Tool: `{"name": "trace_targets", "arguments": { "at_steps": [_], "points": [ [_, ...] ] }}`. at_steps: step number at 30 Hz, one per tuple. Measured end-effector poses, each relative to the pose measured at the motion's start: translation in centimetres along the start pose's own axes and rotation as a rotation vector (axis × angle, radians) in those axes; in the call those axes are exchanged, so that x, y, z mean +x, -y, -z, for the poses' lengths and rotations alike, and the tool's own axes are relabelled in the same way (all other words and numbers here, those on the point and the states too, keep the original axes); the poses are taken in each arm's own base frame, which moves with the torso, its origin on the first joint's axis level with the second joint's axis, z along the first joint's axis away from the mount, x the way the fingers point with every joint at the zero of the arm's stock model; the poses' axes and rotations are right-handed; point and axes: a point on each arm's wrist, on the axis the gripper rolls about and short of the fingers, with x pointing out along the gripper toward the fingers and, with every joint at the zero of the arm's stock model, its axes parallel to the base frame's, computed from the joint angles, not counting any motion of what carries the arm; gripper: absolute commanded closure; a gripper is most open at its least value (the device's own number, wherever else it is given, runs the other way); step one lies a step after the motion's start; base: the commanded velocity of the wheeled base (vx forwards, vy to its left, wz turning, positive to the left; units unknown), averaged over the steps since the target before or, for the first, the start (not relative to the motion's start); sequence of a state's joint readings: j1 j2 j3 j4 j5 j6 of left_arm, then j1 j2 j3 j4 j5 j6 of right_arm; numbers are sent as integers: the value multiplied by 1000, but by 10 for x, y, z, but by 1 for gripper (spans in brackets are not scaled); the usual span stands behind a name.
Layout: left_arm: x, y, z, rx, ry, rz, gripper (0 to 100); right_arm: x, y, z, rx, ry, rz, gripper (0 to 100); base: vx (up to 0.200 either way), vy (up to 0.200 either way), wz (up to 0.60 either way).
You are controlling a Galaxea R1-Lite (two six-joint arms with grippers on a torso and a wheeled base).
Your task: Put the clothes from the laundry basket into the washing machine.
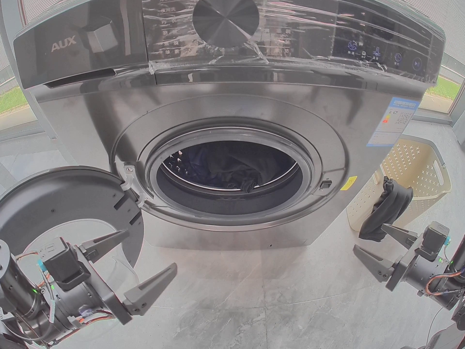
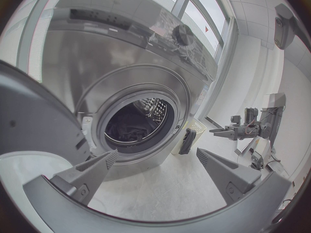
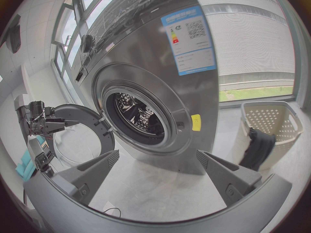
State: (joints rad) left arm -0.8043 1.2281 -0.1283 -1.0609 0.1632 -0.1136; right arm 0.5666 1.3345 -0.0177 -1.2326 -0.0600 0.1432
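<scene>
My left gripper [image 1: 151, 249] and right gripper [image 1: 368, 236] both hang wide open, holding nothing, before the washing machine [image 1: 97, 122]. Dark clothes [image 1: 227, 163] lie in its drum, and another dark garment [image 1: 387, 209] drapes over the laundry basket [image 1: 421, 170] rim. The machine's front bears a yellow sticker [image 1: 348, 182] and a blue-edged label [image 1: 392, 121], whose print is too fine for me to read.

The grey tiled floor [image 1: 252, 292] stretches out before me. On it, at my 12 o'clock, stands the washing machine [image 1: 232, 98], its round door [image 1: 63, 199] swung open toward 9 o'clock. At 2 o'clock the cream laundry basket [image 1: 416, 170] sits on the floor, just beside the machine's right side.
</scene>
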Motion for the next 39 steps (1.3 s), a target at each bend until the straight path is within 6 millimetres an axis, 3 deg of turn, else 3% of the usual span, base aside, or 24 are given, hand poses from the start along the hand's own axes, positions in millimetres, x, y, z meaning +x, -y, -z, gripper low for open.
{"name": "trace_targets", "arguments": {
  "at_steps": [6, 15, 33, 39],
  "points": [
    [-21, -12, 1, 4, 42, -59, 0, -25, 9, -1, -1, -26, 81, 0, -200, 0, 0],
    [-50, -23, 10, -5, 26, -136, 0, -60, 18, 2, 7, -40, 172, 0, 0, -22, 0],
    [-73, -27, 16, 4, 11, -177, 0, -71, 22, 5, 14, -49, 227, 0, 0, -200, 0],
    [-83, -28, 20, 10, -2, -191, 0, -80, 23, 6, -12, -29, 263, 0, 0, 0, 0]
  ]
}}
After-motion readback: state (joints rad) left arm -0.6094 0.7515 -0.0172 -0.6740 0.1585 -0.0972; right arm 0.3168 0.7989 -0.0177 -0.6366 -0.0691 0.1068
